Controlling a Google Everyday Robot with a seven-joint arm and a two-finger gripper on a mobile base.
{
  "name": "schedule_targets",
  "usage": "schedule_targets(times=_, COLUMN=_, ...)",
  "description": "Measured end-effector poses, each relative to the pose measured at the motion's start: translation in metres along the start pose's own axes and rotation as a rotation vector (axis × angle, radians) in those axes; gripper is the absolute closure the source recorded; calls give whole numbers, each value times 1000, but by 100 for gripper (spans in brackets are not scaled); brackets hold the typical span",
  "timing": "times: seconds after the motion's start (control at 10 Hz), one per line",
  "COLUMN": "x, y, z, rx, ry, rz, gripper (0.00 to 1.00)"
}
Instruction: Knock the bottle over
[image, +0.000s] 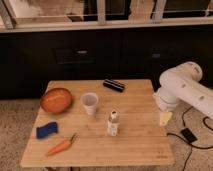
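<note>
- The desk (135, 142) is a pale wooden top with plank seams running its length, standing on a speckled floor (15, 135).
- Behind its far edge runs a wall of dark cabinets (80, 55), and above them a light ledge (100, 24) with window frames (the glass shows only blurred shapes).
- The bottle (113, 124) stands upright near the middle of the desk, a little toward the near edge, white cap on top.
- A white cup (90, 103) stands just beyond it toward the far left, apart from it.
- An orange bowl (56, 99) sits by the left edge.
- A blue sponge (46, 130) and a carrot (61, 146) lie toward the near left corner.
- A black bar-shaped thing (113, 85) lies close to the far edge.
- The white arm (182, 90) bulks beside the right edge.
- The gripper (164, 118) hangs at that right edge, pointing down, well apart from the bottle; I cannot tell whether it is apart or together.
- A black cable (197, 145) and a small black box (189, 135) lie on the floor past the right edge.
</note>
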Motion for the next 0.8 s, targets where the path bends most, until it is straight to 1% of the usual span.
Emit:
schedule_targets(times=0.2, x=-7, y=5, z=-3, rx=2, ry=-1, rz=-32, gripper=20)
schedule_targets(times=0.4, x=-27, y=7, z=0, rx=-3, ry=-5, rz=-61, gripper=20)
schedule_targets(times=0.7, x=-36, y=9, z=-1, rx=0, ry=-9, rz=-90, gripper=20)
schedule_targets(times=0.8, x=-47, y=10, z=-3, rx=6, ry=-14, rz=-110, gripper=20)
